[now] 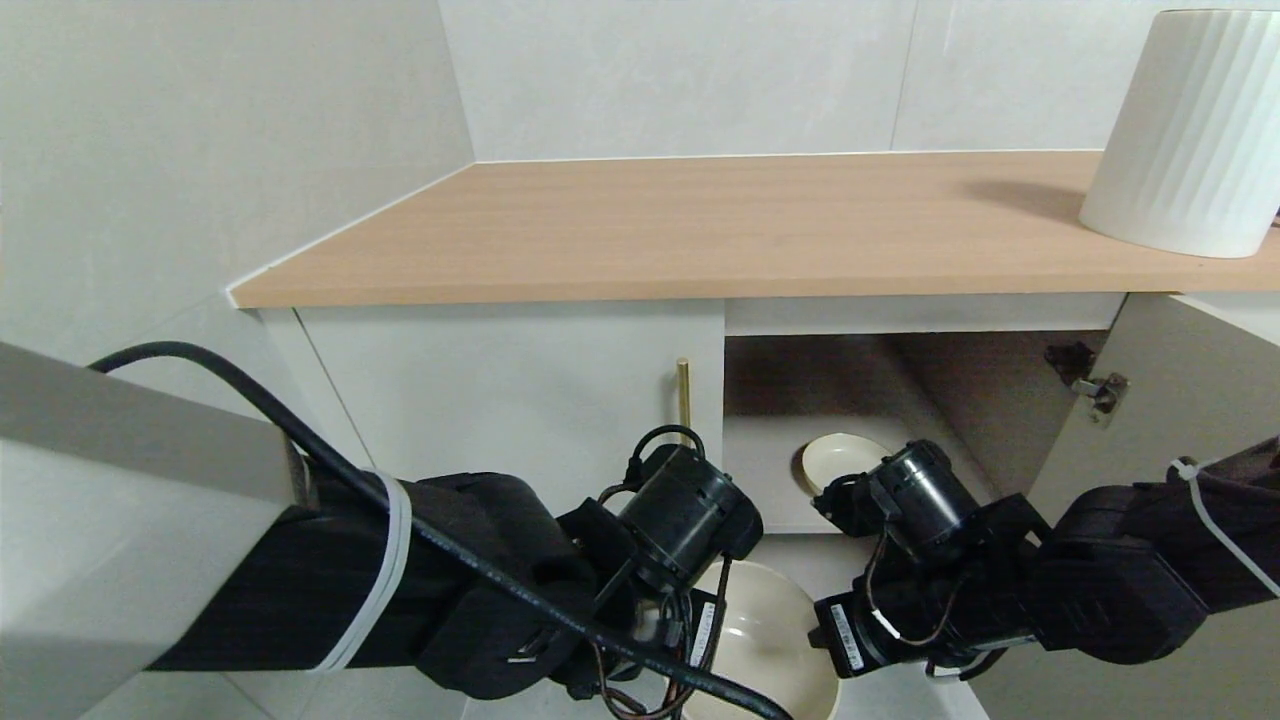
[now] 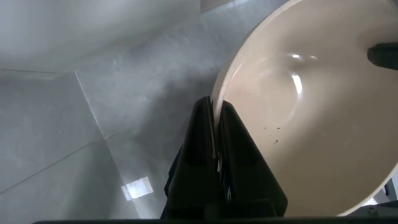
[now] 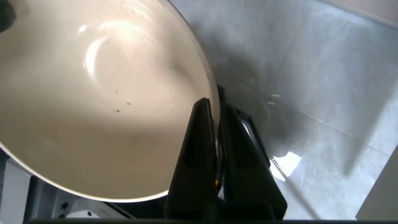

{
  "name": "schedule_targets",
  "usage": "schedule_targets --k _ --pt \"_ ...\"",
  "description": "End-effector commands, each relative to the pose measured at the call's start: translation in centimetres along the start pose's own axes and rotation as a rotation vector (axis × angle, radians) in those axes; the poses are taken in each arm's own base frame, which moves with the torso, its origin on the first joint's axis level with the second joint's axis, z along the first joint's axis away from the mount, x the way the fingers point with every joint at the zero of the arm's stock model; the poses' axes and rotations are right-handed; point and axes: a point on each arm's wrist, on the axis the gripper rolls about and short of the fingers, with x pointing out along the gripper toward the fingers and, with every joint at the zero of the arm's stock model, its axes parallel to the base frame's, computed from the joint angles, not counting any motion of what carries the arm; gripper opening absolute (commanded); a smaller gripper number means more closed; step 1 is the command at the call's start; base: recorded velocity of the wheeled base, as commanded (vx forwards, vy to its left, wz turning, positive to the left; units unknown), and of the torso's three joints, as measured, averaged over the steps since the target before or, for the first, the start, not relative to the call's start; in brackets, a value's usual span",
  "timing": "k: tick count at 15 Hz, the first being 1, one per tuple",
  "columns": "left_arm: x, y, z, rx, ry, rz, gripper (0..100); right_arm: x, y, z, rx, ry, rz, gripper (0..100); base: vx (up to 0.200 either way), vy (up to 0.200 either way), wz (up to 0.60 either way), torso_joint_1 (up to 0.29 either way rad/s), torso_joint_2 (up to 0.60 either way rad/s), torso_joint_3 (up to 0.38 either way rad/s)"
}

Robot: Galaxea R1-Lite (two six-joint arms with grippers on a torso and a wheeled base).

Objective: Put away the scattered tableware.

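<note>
A large cream bowl [image 1: 765, 640] hangs low in front of the open cabinet, held between both arms. My left gripper [image 2: 215, 121] is shut on the rim of this bowl [image 2: 311, 106], one finger inside and one outside. On the opposite side, my right gripper [image 3: 213, 118] is shut on the same bowl's [image 3: 93, 99] rim. A smaller cream plate [image 1: 840, 457] rests on the shelf inside the cabinet [image 1: 800, 490], beyond the right wrist.
The cabinet's right door [image 1: 1170, 430] stands open; the left door [image 1: 520, 390] with its brass handle [image 1: 683, 392] is shut. A white ribbed container [image 1: 1190, 130] stands on the wooden countertop [image 1: 700, 220]. Grey tiled floor [image 2: 112, 112] lies below the bowl.
</note>
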Motion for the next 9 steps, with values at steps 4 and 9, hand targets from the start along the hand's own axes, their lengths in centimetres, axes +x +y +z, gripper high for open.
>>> schedule_targets --k 4,9 --pt "-0.01 0.02 -0.01 0.0 -0.001 0.003 0 0.27 -0.06 -0.1 0.001 0.009 -0.004 0 0.0 0.0 0.0 0.0 0.0 0.0" --pt "-0.42 0.16 0.26 -0.009 -0.014 -0.001 100 0.6 -0.21 -0.21 0.001 0.018 -0.018 0 0.0 0.0 0.0 0.0 0.0 0.0"
